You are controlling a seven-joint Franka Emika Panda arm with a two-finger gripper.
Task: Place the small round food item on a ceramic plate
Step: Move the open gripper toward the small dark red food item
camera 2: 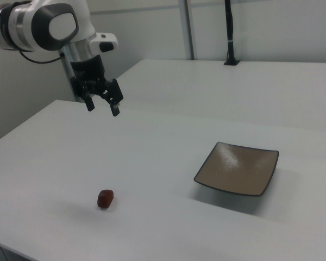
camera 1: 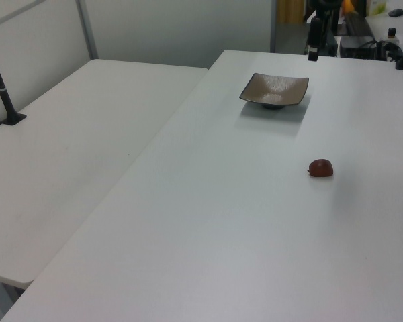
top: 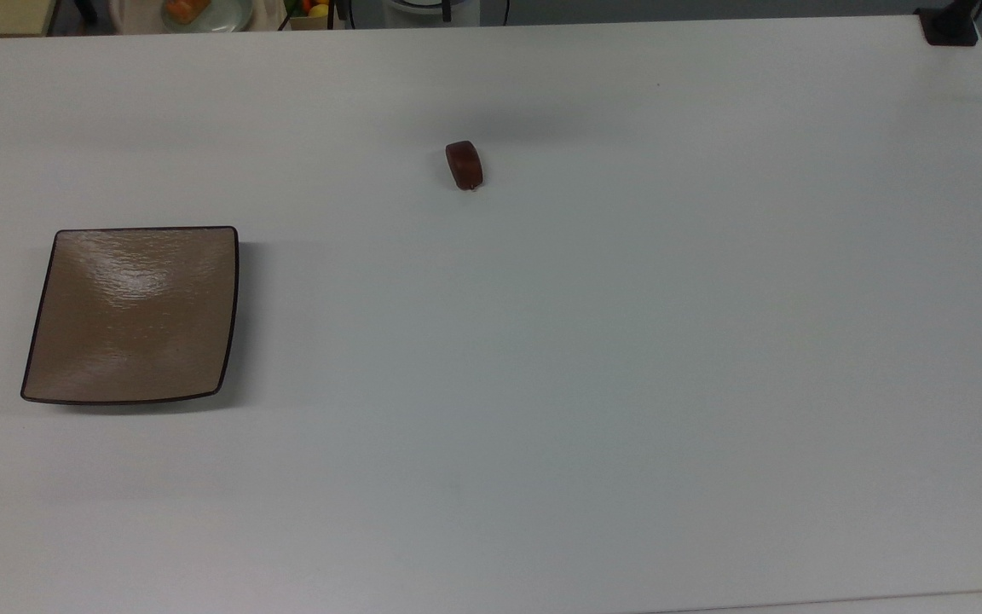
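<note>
The small round food item (top: 464, 165) is a dark reddish-brown lump lying alone on the white table; it also shows in the left view (camera 1: 321, 168) and the right view (camera 2: 105, 198). The ceramic plate (top: 133, 314), square, tan-brown and dark-rimmed, sits bare at the top view's left, and shows too as the plate (camera 1: 274, 90) and the plate (camera 2: 237, 168). In the right view my gripper (camera 2: 102, 106) hangs open well above the table, up and behind the food item, holding nothing.
A round pale plate with orange food (top: 188, 10) lies beyond the table's far edge in the top view. A black clamp post (top: 950, 26) stands at the far right corner. A second white table (camera 1: 74, 147) adjoins in the left view.
</note>
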